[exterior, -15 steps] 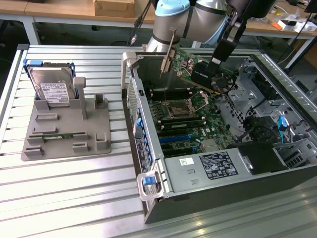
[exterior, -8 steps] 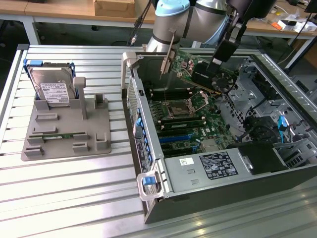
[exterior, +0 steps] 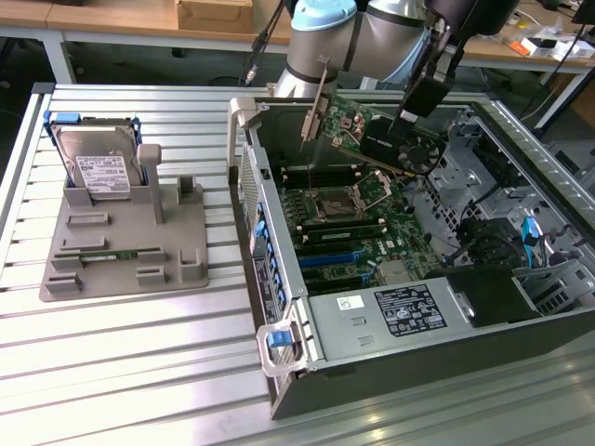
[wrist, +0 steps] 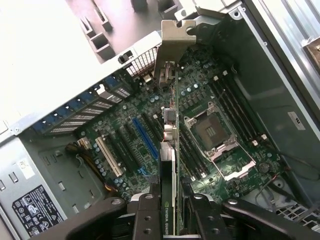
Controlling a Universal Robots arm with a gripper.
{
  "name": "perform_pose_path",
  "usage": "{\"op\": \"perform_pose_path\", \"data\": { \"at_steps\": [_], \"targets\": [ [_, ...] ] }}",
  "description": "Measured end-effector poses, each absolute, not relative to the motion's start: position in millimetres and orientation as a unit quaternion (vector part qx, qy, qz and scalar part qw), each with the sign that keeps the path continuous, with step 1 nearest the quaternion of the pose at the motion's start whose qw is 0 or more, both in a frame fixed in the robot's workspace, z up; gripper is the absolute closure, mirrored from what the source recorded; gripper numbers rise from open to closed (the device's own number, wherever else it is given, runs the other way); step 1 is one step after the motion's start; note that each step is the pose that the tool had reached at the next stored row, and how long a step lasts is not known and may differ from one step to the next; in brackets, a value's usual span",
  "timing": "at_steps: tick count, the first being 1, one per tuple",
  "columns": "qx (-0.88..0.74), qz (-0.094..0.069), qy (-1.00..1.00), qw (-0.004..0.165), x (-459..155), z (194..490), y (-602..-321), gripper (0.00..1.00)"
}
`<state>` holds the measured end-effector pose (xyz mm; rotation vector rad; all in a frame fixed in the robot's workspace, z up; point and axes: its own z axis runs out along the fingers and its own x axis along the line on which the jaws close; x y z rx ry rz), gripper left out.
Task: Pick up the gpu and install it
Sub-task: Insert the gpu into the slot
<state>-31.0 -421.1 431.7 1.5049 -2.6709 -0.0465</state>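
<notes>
Plainly the install is partway: the gripper (exterior: 407, 116) has its jaws pinching the gpu (exterior: 367, 132), a slim green-and-black expansion card with a silver metal bracket (exterior: 314, 102) at one end. The card hangs in the air above the green motherboard (exterior: 349, 228), which lies in the floor of the open grey computer case (exterior: 279, 269) on the slatted metal table (exterior: 139, 372). It touches nothing on the motherboard. In the wrist view it runs edge-on straight out from between the black fingers (wrist: 145, 215). It hangs over the motherboard's row of expansion slots, between the long blue slot (wrist: 145, 136) and the bare silver processor socket (wrist: 210, 131). To my eye, doing this step well means keeping the card's lower edge parallel to the motherboard and exactly over one slot. The bracket also has to meet the slotted opening at the motherboard's rear edge rather than catching on the wall there. I cannot tell whether the card is square to a slot. The grip sits at the end away from the bracket, so I'd judge that any downward push could rock the bracket end. A straight, even descent would suit it best.
</notes>
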Motion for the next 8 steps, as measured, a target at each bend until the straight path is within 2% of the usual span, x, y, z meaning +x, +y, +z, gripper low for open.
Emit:
{"op": "perform_pose_path", "data": {
  "at_steps": [8],
  "targets": [
    [0.513,-0.014,-0.857,0.038,-30.3,430.8,-421.1,0.74]
  ]
}}
